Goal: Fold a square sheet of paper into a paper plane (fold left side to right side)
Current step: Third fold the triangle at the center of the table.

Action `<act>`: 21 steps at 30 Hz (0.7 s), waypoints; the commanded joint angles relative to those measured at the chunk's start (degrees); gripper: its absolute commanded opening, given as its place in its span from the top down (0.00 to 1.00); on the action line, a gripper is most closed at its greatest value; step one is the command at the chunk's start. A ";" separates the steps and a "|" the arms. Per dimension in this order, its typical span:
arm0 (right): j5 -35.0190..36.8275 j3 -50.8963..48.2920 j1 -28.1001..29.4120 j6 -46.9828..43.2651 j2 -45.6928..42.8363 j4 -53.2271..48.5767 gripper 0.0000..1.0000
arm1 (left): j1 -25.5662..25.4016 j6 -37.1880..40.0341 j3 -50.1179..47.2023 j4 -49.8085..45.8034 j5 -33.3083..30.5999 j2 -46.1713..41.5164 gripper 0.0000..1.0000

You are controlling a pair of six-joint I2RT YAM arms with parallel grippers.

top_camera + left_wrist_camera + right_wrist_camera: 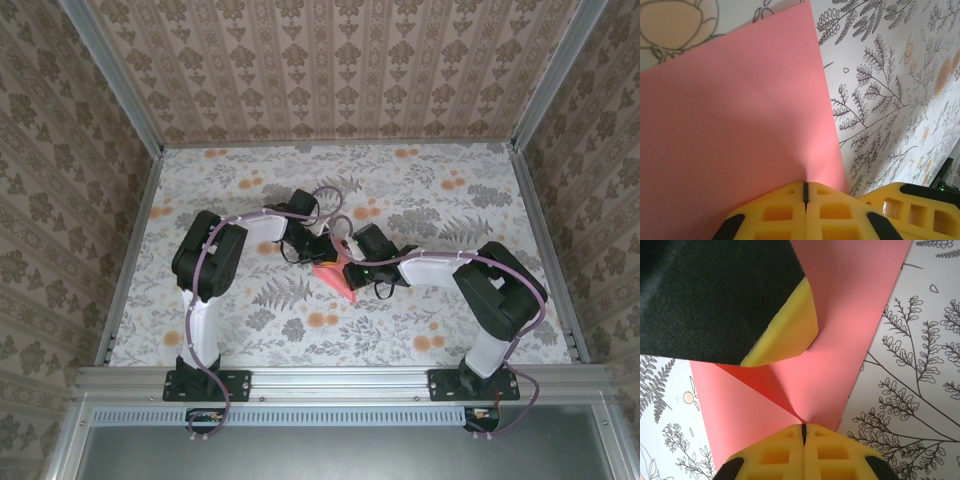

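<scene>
Brown flowery wallpaper [340,60] stands on three sides of a table covered by a white tablecloth with grey ferns and little orange flowers [250,320]. A grey metal rail [330,378] runs along the table's near edge. The square sheet of salmon-pink paper [337,278] is near the middle of the table, far from every edge, partly lifted off the cloth. The left gripper [805,186] has its yellow fingers squeezed tight on the paper's edge. The right gripper [803,428] is squeezed tight too, pinching a folded bit.
</scene>
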 commanded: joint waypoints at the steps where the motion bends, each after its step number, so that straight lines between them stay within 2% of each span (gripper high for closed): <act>1: 1.21 1.08 -0.43 -0.46 -1.13 -0.56 1.00 | -0.80 0.75 0.16 -1.03 -2.31 2.53 0.98; 21: 0.02 0.45 -0.43 -1.36 -2.34 -0.04 1.00 | -0.80 0.55 -0.01 -0.66 -2.31 2.63 0.98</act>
